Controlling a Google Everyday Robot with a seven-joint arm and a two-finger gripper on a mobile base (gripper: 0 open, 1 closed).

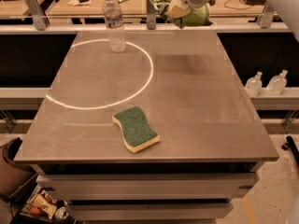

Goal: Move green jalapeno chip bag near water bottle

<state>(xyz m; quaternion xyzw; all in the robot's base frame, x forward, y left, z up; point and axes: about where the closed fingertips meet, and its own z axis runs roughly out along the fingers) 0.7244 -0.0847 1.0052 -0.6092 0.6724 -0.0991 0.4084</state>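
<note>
The green jalapeno chip bag (pixel 192 15) is crumpled, shiny light green, and hangs in the air above the table's far edge, right of centre. My gripper (pixel 175 10) is shut on the bag's left side and holds it up; the white arm comes in from the top right. The water bottle (pixel 114 23), clear and ribbed with a white cap, stands upright on the far left part of the table, on the rim of a white ring of light. The bag is well to the right of the bottle.
A dark-green sponge with a yellow base (pixel 136 129) lies near the table's front centre. The grey table (pixel 196 106) has a rail along its far edge. Two small squat bottles (pixel 266 83) stand on a ledge to the right.
</note>
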